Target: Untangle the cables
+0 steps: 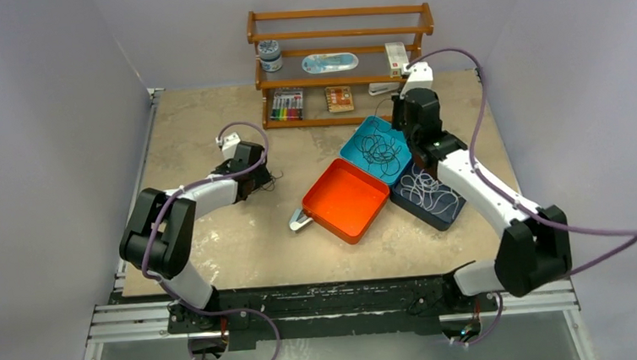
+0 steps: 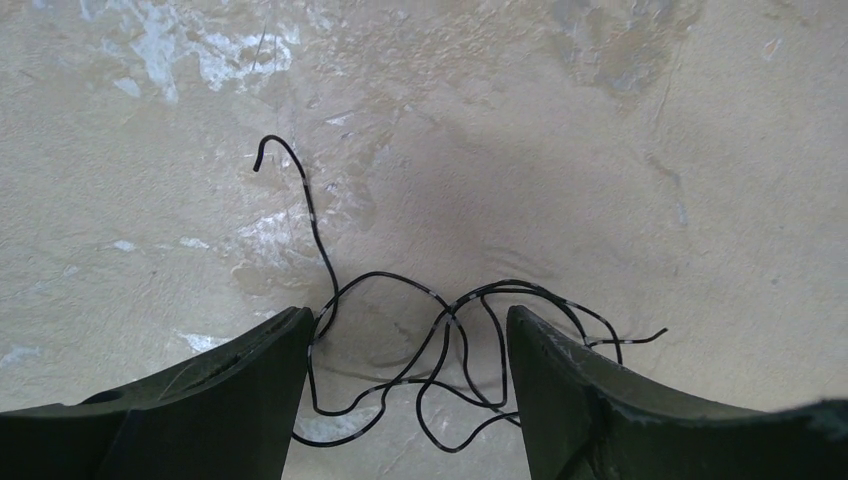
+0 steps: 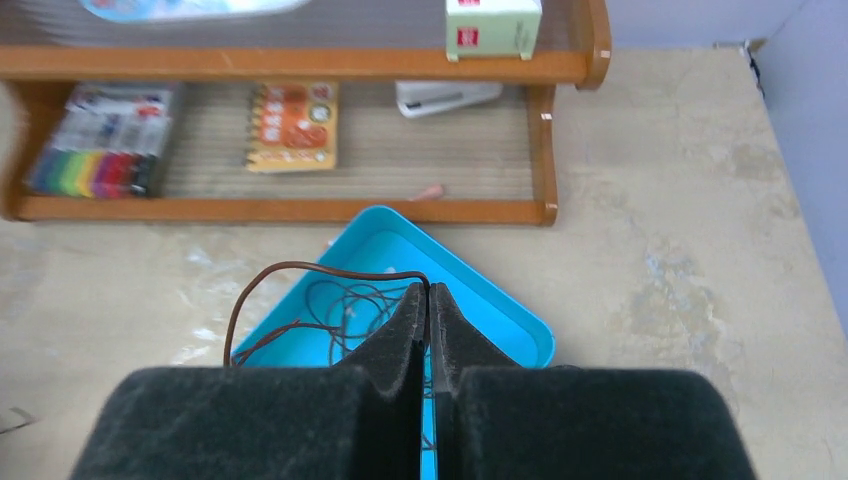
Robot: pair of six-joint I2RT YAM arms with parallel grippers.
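Pinching a limp brown cable (image 3: 340, 268), the right gripper (image 3: 428, 292) is clenched. Left gripper (image 2: 410, 320) gapes over a light black cable (image 2: 313, 213); mid-loop looks the best hold.

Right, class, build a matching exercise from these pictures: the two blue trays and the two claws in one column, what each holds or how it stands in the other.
Things
1. light blue tray
2. dark blue tray
3. left claw
4. right claw

States
A. shut on a brown cable
B. holds white cables
C. open over a black cable lying on the table
D. holds dark cables

Pairs: 1-D; 2-B; 3-C; 4-A
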